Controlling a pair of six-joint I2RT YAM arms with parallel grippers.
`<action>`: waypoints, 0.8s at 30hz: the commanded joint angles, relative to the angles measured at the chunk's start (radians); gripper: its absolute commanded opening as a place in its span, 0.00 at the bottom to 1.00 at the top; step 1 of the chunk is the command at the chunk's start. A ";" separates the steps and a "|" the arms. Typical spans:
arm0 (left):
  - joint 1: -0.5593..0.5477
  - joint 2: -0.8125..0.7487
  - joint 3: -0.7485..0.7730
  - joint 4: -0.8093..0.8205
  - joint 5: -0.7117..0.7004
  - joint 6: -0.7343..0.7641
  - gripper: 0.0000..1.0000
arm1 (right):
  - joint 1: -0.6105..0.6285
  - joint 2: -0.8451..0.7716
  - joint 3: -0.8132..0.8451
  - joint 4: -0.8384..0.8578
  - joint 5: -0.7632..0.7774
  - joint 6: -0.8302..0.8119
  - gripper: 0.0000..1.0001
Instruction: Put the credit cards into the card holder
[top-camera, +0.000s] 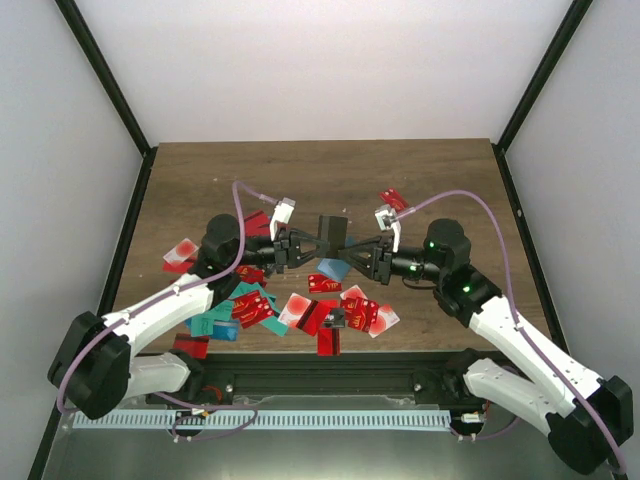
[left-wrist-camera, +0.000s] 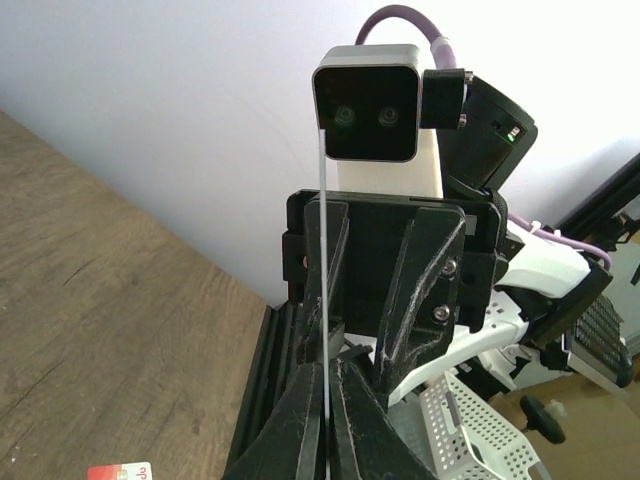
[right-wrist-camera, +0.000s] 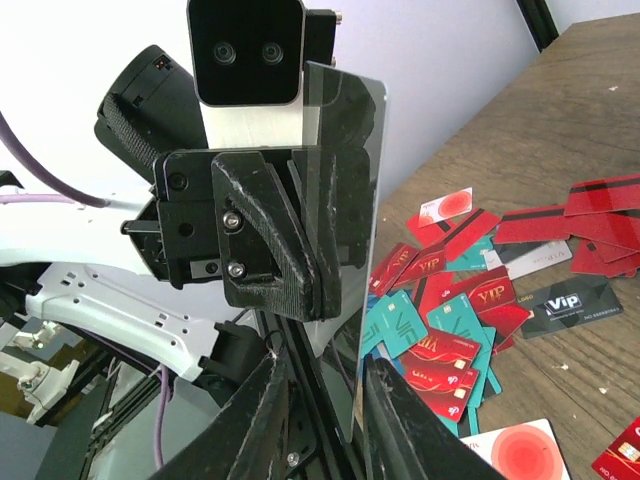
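White walls and black frame posts close in a brown wooden table (top-camera: 200, 190), and both arms reach in from the near edge to meet over its middle. Between them, a dark card (top-camera: 332, 230) stands on edge, raised above the tabletop.

From the left wrist, this card (left-wrist-camera: 323, 250) shows only as a thin pale line. The left gripper (left-wrist-camera: 325, 420) has its fingers pressed together on the card's lower edge, pinching it.

From the right wrist, the same card (right-wrist-camera: 350, 250) is a glossy dark sheet. Its lower end drops between the fingers of the right gripper (right-wrist-camera: 330, 410), which stand apart, with a clear gap on one side of the card, so they are not clamping it.

Most of the credit cards (top-camera: 330, 312) lie loose on the table in front of the arm bases, overlapping in places. They are mostly red, with some teal. One red card (top-camera: 393, 198) lies apart toward the far right, and a red and white one (top-camera: 182, 252) lies out to the left. The right wrist view also picks out a black VIP card (right-wrist-camera: 570, 303) among the red ones.

A blue card lies flat on the wood just beneath the meeting grippers, at the far edge of the scatter
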 joint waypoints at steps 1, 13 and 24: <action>-0.003 -0.023 0.007 0.013 -0.017 0.006 0.04 | -0.004 0.017 0.058 0.078 -0.017 0.011 0.23; -0.011 -0.020 -0.005 0.025 -0.011 -0.002 0.04 | -0.004 0.075 0.070 0.189 -0.042 0.057 0.16; -0.011 -0.006 -0.005 0.023 -0.006 0.004 0.05 | -0.005 0.094 0.090 0.196 -0.025 0.062 0.01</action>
